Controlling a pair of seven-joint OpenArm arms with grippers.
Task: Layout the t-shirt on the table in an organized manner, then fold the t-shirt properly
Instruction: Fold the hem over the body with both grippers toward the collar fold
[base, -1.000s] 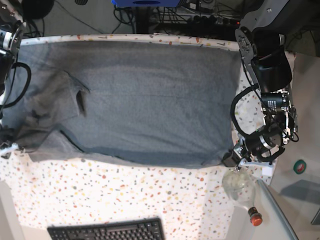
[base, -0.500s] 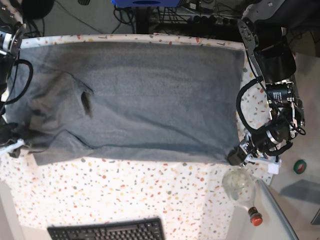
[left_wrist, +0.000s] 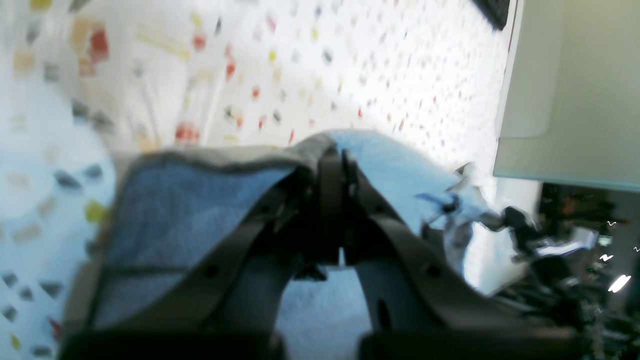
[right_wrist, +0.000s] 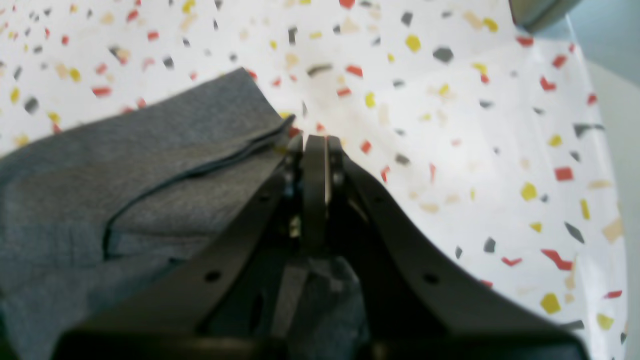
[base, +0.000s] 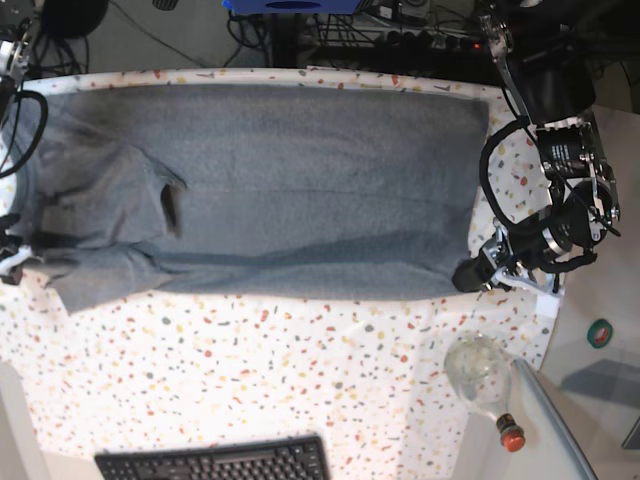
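While the black computer keyboard (base: 215, 462) lies at the near edge of the white tabletop speckled with red, yellow and grey flecks (base: 300, 370), a clear glass bottle with a red cap (base: 483, 380) rests on its side at the near right corner, its cap pointing nearward. A small green round object (base: 600, 333) sits on the grey surface right of the tabletop.

Farther in, the heather-grey short-sleeved knit t-shirt (base: 280, 190) lies spread across the far half of the tabletop, its long axis running left to right. Its near edge forms a fairly straight line from right to left, and its far edge runs close along the far edge of the tabletop. On the left the fabric is rumpled, with a dark fold or opening left of centre and a sleeve flap reaching nearward.

The left end effector (base: 474, 274) is at the near right corner of the t-shirt, and the left wrist view shows its jaws pressed together with the grey hem (left_wrist: 220, 160) pinched between them. The right end effector (base: 12, 262) is at the left edge of the base view, at the near left part of the t-shirt; in the right wrist view (right_wrist: 315, 150) its jaws are closed tight at the edge of the fabric (right_wrist: 140, 165), with cloth gathered beneath them.
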